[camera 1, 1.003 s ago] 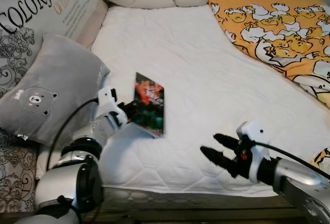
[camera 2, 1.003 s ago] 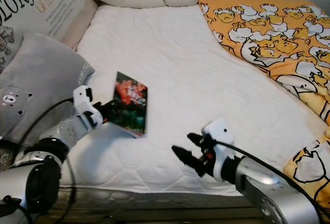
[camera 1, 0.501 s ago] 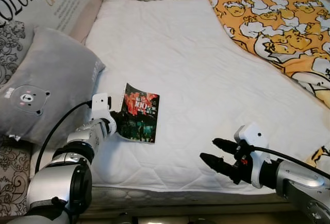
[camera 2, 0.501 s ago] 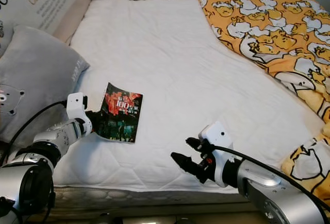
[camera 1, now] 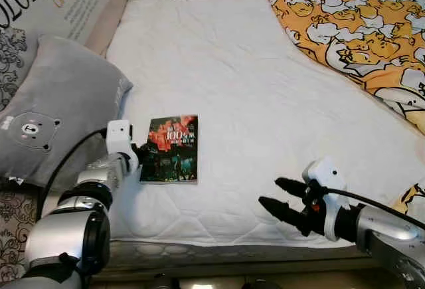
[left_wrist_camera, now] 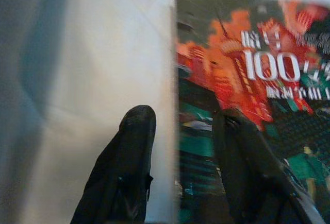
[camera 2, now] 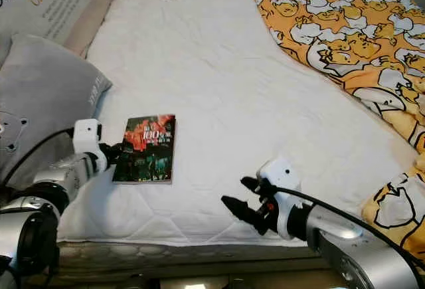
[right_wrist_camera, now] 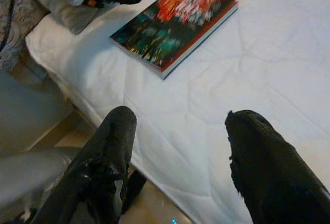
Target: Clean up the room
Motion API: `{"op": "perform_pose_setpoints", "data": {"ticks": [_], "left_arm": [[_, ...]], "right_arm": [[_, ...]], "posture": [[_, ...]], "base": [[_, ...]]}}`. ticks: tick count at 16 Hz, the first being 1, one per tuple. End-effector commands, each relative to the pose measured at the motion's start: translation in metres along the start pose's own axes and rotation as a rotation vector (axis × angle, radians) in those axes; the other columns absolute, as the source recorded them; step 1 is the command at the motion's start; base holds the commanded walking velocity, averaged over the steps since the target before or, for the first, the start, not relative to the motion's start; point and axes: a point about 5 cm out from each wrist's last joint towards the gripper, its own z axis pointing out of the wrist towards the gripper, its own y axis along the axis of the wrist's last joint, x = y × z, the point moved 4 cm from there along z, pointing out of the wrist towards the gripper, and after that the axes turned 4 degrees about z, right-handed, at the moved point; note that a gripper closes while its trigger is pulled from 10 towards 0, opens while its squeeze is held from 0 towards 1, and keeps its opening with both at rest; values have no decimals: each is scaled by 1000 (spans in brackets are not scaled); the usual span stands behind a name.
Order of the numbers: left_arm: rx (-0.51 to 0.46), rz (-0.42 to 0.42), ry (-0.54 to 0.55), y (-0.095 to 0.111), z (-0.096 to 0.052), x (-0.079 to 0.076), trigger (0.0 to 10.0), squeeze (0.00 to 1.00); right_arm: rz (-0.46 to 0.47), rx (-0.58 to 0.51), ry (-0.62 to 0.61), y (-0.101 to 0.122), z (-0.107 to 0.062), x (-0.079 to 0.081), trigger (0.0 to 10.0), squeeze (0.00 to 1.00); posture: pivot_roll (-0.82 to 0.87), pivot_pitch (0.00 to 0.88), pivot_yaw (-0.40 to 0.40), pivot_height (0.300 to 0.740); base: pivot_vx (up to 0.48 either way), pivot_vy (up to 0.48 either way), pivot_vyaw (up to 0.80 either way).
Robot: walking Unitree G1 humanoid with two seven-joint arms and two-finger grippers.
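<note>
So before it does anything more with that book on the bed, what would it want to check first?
1. Book lying flat on the white mattress: ok.
2. Left gripper at the book's edge, fingers open, one on the cover and one on the sheet: ok for closing on that edge.
3. Firm hold on the book: not ok, nothing is clamped yet.
4. Right gripper open and apart from the book, over the bed's near edge: ok.
5. Grey pillow beside the left arm, apart from the book: ok.
6. Where the book should go: cannot tell.
</note>
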Motion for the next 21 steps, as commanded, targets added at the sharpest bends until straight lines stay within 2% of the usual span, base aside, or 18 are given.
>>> {"op": "perform_pose_setpoints", "data": {"ticks": [1,2,4,5,7,8,9,10,11,13,14,17,18,19,21], "left_arm": [[-25,49,4,9,0,2,10000,1000],[-51,92,-2,14,-1,2,10000,1000],[-187,111,-100,39,-3,-10,10000,1000],[-207,119,-114,43,-4,-13,10000,1000],[-338,133,-201,56,-12,-31,10000,1000],[-396,141,-220,56,-24,-43,10000,1000],[-424,148,-230,56,-31,-49,10000,1000],[-468,110,-238,53,-50,-58,10000,1000],[-487,131,-219,46,-62,-61,10000,1000],[-484,186,-174,31,-78,-62,10000,1000],[-471,197,-121,20,-91,-58,10000,1000],[-413,203,-21,4,-113,-47,10000,1000],[-409,196,0,4,-118,-45,10000,1000],[-407,230,15,6,-121,-42,10000,1000],[-391,220,35,3,-126,-36,10000,1000]], "right_arm": [[1,-16,-42,2,-1,-8,10000,0],[10,-32,-77,0,0,-11,10000,0],[38,-53,-202,-9,5,-26,10000,0],[49,-57,-230,-11,6,-30,10000,0],[111,-77,-397,-21,9,-50,10000,0],[154,-99,-468,-23,9,-58,10000,824],[168,-109,-495,-24,9,-60,10000,824],[192,-139,-511,-21,11,-60,10000,1000],[191,-156,-517,-18,12,-59,10000,1000],[178,-140,-538,-22,14,-58,10000,1000],[177,-132,-544,-25,15,-55,10000,1000],[182,-138,-561,-29,18,-51,10000,1000],[184,-141,-562,-28,21,-51,10000,1000],[187,-136,-560,-28,24,-51,10000,1000],[198,-123,-574,-31,27,-52,10000,1000]], "posture": [[-265,24,34,740],[-244,0,33,740],[-183,0,36,740],[-176,0,36,740],[-128,0,25,740],[-108,0,17,740],[-107,0,18,740],[-109,0,20,740],[-109,0,20,740],[-88,0,-7,740],[-81,0,-14,740],[-73,0,-24,740],[-63,0,-35,740],[-56,0,-40,740],[-59,0,-39,740]], "base": [[0,0,0],[0,0,0],[0,0,0],[0,0,0],[0,0,0],[0,0,0],[0,0,0],[0,-315,0],[0,-326,0],[0,-399,0],[0,-405,0],[0,-404,0],[0,-405,0],[0,-401,0],[0,-401,-631]]}}
